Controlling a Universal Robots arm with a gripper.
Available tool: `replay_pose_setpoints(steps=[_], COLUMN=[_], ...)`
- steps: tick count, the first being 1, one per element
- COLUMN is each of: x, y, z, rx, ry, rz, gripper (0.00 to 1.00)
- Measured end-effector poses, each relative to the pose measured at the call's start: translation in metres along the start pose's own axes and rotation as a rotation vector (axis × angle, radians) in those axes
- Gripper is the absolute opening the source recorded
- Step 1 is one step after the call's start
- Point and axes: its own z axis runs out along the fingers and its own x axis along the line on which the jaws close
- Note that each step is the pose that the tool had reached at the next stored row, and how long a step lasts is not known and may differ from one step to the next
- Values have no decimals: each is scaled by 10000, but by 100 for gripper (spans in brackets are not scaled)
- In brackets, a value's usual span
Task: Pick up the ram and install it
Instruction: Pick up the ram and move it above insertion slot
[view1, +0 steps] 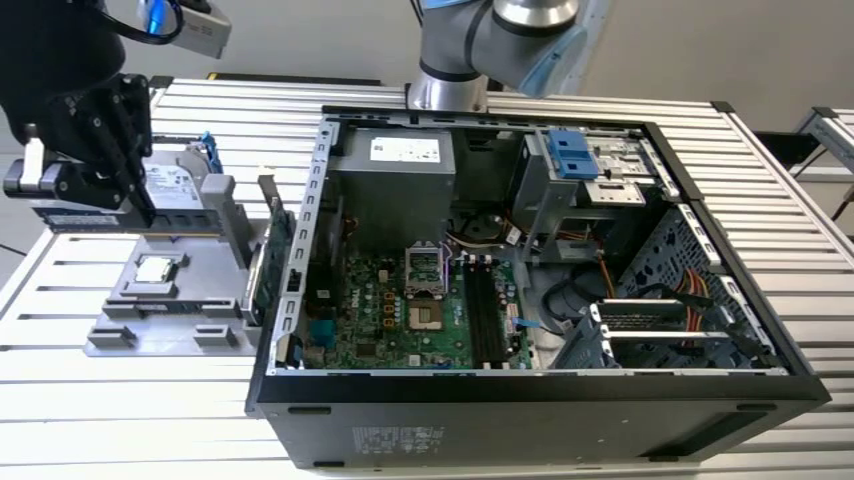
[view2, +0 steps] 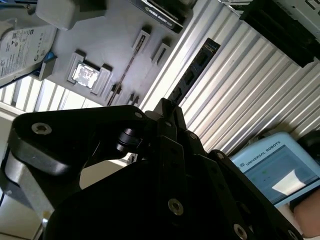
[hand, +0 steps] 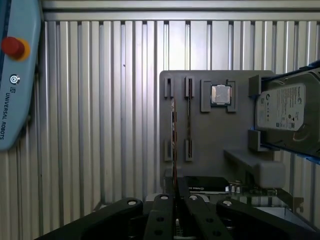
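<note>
The black gripper (hand: 176, 197) is pinched on the long, thin dark circuit-board ram (view2: 192, 75), held above the grey plastic parts tray (hand: 210, 145) beside the open black computer case (view1: 534, 400), so pickup looks done while seating it in the motherboard slots (view1: 483, 315) remains.

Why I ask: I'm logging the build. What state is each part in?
ram: gripped, held up off the tray
hand: shut on the ram
silver chip: seated in its tray pocket
drive: lying flat in its tray bracket
computer case: on its side, open
memory slots: look empty
</note>
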Motion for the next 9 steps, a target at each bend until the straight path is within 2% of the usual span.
replay_pose_setpoints(steps=[9], x=[-1], y=[-100], z=[-3], rx=[-6], ry=[1], rz=[0], gripper=[0])
